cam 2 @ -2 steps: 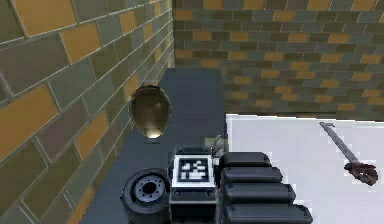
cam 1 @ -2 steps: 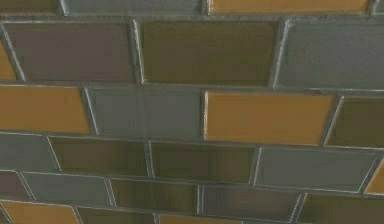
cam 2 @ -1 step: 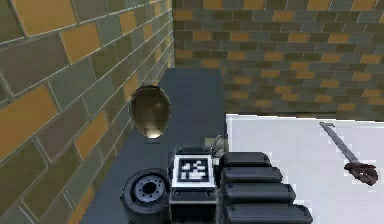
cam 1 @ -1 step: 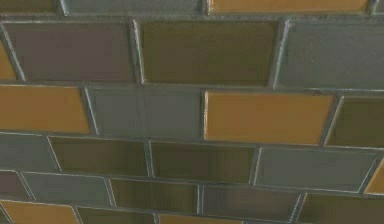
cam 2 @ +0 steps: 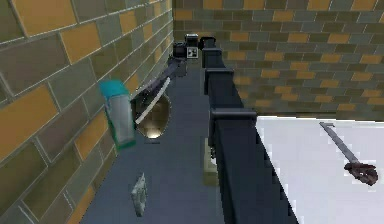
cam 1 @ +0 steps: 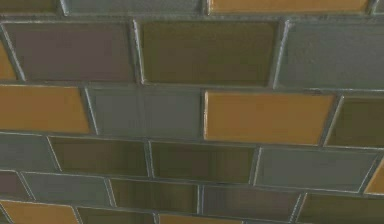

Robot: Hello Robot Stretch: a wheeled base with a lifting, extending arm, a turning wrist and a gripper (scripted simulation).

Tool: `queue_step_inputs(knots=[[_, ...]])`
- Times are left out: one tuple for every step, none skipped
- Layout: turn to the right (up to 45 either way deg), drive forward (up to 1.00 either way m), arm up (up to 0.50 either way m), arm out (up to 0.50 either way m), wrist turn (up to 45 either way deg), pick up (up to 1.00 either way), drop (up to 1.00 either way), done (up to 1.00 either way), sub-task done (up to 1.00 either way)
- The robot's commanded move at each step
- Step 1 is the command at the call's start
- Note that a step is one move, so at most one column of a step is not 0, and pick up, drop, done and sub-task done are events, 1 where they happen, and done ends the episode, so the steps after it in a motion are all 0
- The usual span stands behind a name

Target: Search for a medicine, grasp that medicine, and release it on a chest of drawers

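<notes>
A pale bottle with a teal cap point(cam 2: 120, 115) stands on a dark counter point(cam 2: 175, 175) against the brick wall at the arm side view's left. Whether it is the medicine cannot be told. The dark arm bar point(cam 2: 225, 110) rises from the bottom edge toward the far corner. Two small white squares point(cam 2: 192, 47) mark its far end, and the gripper point(cam 2: 178, 60) sits just left of them, above the counter's far part. I cannot tell whether it holds anything.
A round pan point(cam 2: 155, 112) with a long handle lies beside the bottle. A small grey object point(cam 2: 140, 190) rests nearer on the counter. A white surface point(cam 2: 310, 175) at the right carries a dark utensil point(cam 2: 345, 155). Tiled brick wall point(cam 1: 190, 110) stands close ahead.
</notes>
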Motion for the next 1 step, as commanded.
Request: queue_step_inputs(knots=[[0.0,0.00,0.00,0.00,45.0,0.00,0.00,0.00,0.00]])
